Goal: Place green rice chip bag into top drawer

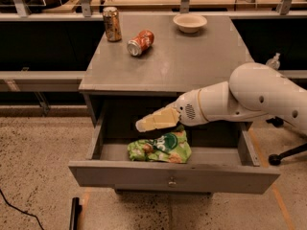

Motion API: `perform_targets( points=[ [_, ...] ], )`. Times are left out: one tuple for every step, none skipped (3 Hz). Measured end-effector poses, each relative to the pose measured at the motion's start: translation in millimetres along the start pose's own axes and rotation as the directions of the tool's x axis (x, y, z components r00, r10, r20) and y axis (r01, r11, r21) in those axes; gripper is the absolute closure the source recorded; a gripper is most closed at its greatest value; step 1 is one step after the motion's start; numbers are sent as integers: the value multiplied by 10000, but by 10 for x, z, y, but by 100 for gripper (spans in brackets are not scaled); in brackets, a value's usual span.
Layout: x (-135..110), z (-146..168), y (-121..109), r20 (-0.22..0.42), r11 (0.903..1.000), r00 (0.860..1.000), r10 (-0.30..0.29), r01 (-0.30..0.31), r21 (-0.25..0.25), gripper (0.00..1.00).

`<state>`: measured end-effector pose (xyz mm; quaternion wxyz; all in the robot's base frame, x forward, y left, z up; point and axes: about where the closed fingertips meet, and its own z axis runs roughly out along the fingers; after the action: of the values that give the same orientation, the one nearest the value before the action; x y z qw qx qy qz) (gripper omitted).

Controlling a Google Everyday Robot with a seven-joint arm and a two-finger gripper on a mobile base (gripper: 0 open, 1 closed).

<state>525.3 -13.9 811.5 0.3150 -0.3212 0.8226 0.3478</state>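
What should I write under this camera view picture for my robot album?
The green chip bag lies in the open top drawer, with the robot's gripper just above it.

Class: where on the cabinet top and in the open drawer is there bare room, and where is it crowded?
The cabinet top is bare across its front half, forward of the bowl; its back left is crowded by the upright can and tipped can. The top drawer has bare floor either side of the green rice chip bag; the pincer hovers above it.
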Motion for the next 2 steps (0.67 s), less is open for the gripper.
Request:
perform_targets(
  points=[
    [8, -16, -17, 57, 10000, 10000, 33, -33, 81, 0],
    [-16, -91, -22, 237, 9999, 9997, 28, -32, 162, 0]
  ],
)
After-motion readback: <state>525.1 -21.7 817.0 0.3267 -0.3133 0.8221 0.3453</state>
